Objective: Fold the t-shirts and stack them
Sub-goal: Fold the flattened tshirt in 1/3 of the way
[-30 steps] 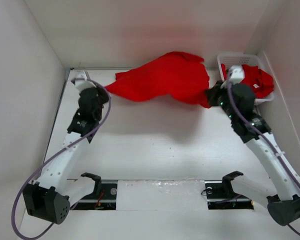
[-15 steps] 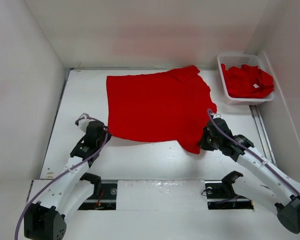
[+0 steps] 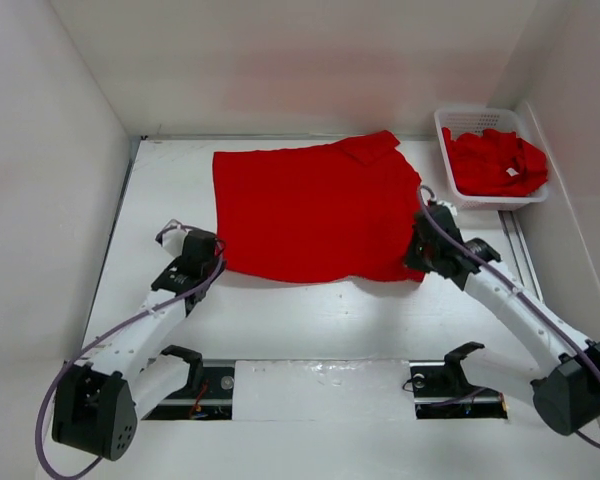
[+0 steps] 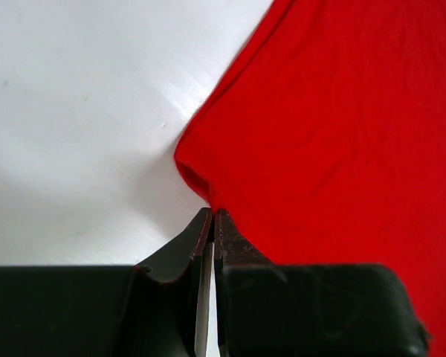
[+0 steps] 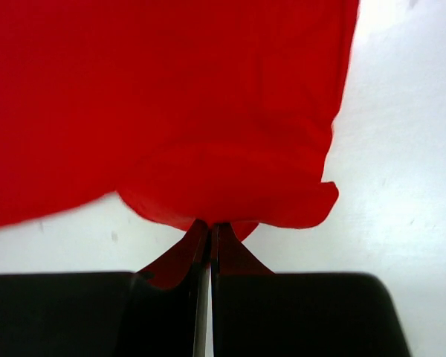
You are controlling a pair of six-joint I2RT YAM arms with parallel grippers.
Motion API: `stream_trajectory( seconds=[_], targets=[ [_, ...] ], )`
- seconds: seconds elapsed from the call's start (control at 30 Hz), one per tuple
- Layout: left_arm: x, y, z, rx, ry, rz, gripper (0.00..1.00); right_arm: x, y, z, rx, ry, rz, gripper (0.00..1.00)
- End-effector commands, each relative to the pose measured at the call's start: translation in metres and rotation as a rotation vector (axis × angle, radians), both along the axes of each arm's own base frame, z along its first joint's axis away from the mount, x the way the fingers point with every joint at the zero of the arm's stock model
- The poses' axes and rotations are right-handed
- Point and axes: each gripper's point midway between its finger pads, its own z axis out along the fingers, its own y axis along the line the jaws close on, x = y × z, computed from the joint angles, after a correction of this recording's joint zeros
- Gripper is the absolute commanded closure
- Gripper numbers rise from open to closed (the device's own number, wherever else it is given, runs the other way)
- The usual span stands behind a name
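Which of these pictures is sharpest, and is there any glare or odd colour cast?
Top external view: sharpest and evenly lit, a faint pink cast on the back wall above the red shirt. Left wrist view: a small glare patch on the white table beside the shirt. Right wrist view: the shirt looks soft, and the jaws pick up red.

The white worktop (image 3: pixel 310 310) carries one red t-shirt (image 3: pixel 310 215) spread flat across its far half and a white slotted basket (image 3: pixel 480 113) in its far right corner.
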Motion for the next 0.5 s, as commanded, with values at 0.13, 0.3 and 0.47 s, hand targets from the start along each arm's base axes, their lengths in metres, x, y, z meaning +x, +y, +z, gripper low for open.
stream_trajectory(
  seconds=[0.13, 0.3, 0.47],
  targets=[
    [0.058, -0.008, 0.048, 0.006, -0.149, 0.017, 1.0, 0.09, -0.024, 0.048, -0.024, -0.174, -0.04, 1.0],
    [0.083, -0.004, 0.044, 0.003, -0.11, 0.042, 1.0, 0.126, -0.028, 0.055, -0.031, -0.194, 0.004, 1.0],
    [0.104, -0.004, 0.046, 0.041, -0.113, 0.045, 1.0, 0.163, -0.029, 0.059, -0.074, -0.206, 0.055, 1.0]
  ],
)
